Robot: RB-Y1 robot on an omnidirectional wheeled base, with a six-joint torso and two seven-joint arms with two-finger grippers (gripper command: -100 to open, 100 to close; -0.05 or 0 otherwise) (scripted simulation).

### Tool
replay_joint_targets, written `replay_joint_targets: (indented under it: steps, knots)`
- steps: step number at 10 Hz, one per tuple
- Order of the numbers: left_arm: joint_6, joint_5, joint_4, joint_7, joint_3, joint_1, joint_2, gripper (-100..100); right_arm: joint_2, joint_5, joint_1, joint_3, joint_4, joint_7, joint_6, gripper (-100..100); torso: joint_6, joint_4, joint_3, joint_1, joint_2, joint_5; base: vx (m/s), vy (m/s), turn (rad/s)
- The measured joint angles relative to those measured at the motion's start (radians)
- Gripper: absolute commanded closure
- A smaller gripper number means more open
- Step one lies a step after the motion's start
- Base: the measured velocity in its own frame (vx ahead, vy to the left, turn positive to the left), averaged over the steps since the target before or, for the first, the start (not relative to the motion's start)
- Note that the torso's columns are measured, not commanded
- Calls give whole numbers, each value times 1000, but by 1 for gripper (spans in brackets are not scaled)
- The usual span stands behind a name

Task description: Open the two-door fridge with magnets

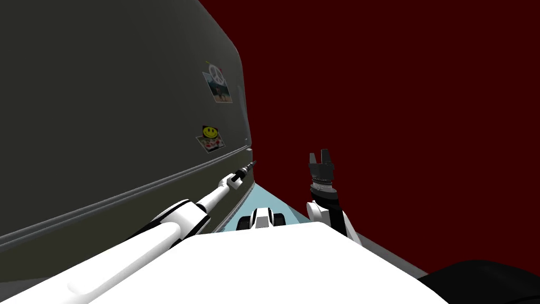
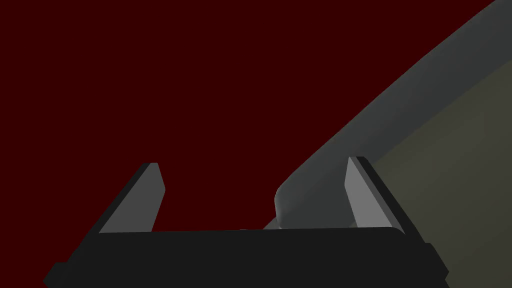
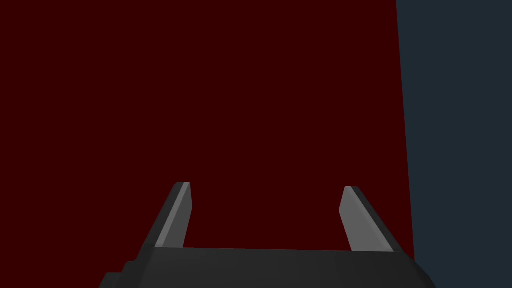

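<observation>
Dark red wall [image 1: 395,79] fills the right half of the head view, and a narrow wedge of pale blue floor [image 1: 263,203] shows at the lower middle. The left half of the frame is taken by the fridge [image 1: 105,105], a broad olive-grey face seen at a steep slant. A lighter grey seam [image 1: 132,192] crosses it from the lower left edge up towards the frame's centre.

Near the fridge's right edge, in the upper middle of the frame, a white peace-sign magnet [image 1: 215,72] pins a small photo [image 1: 220,91]. Below it, nearer the centre, a yellow smiley magnet [image 1: 209,130] holds a second picture [image 1: 211,143].

The left arm reaches from the lower left towards the centre, and the left gripper [image 1: 252,164] sits at the fridge's right edge, just where the seam ends. In the left wrist view the left gripper [image 2: 253,162] is spread wide. A grey rounded bar [image 2: 350,115] on the fridge's face [image 2: 460,165] runs in between the fingers, and its blunt end lies close to the gripper's body, beside the finger [image 2: 357,195] nearer the fridge. That finger overlaps the bar, but whether they touch cannot be told. The other finger [image 2: 140,200] stands apart from it, against the red wall.

The right gripper [image 1: 319,154] is raised upright just right of centre, well apart from the fridge. In its own wrist view the right gripper [image 3: 266,186] is spread with nothing between the fingers.
</observation>
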Motion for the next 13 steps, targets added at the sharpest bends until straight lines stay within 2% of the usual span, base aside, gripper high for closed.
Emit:
replay_joint_targets:
  steps: [3, 4, 6, 13]
  knots:
    - [36, -6, 29, 0, 26, -11, 26, -100, 0, 0, 0, 0, 0, 0, 0, 0, 0, 0, 1, -3, 1, -1, 196, 16, 13]
    - [37, -7, 56, 2, 33, -21, 33, -100, 0, 0, 0, 0, 0, 0, 0, 0, 0, 1, 1, -4, 2, -1, 153, -12, 9]
    - [59, -8, 35, 8, 33, -15, 43, -100, 0, 0, 0, 0, 0, 0, 0, 0, 0, 2, 4, 0, 5, 0, 32, -6, -3]
    - [62, -186, 32, 106, 116, -7, 8, -100, 0, 0, 0, 0, 0, 0, 0, 0, 0, 1, 1, -2, 2, -1, 16, 1, -9]
